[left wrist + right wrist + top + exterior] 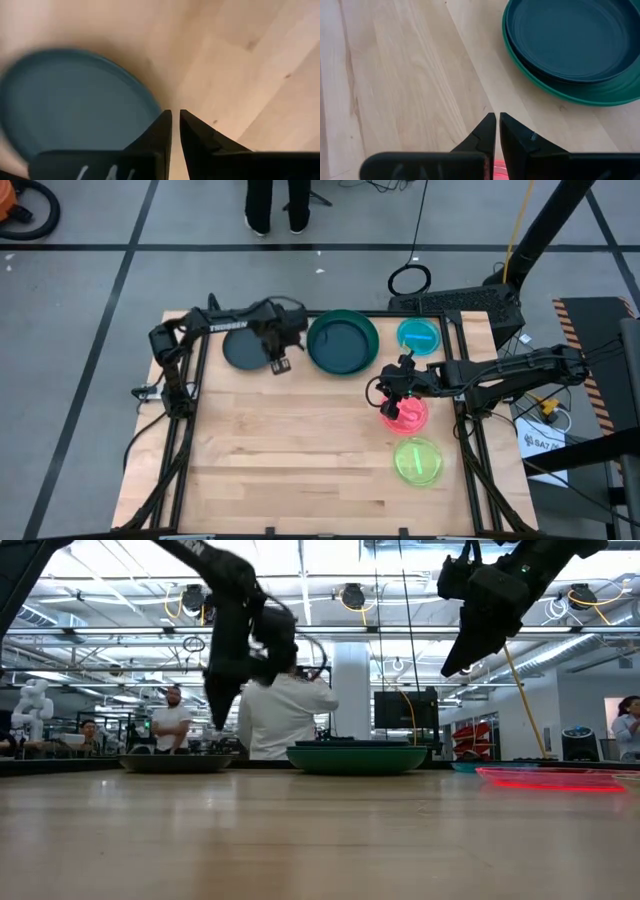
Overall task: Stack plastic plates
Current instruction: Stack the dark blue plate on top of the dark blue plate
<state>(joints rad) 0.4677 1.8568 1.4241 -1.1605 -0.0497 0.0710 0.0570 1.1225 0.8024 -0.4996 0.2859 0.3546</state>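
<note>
On the light wooden table, the plastic plates lie spread along the far edge and the right side. A large round green plastic plate sits at the middle of the far edge with a darker teal-grey plate nested inside it, the green rim showing around the dark one in the right wrist view. To its left lies a separate round dark grey plastic plate, flat on the wood. To the right of the green plate, near the far right corner, rests a small translucent blue plate; nearer along the right side come a small translucent pink plate and then a small translucent lime green plate, each apart from the others. The left gripper hangs above the table at the near right rim of the dark grey plate, its two dark fingers pressed almost together with nothing between them. The right gripper hovers over the far edge of the pink plate, between it and the green plate, its fingers likewise nearly closed and empty, a sliver of pink showing just beneath the tips. In the low view both grippers are raised clear of the tabletop, and people stand in the room behind the table.
</note>
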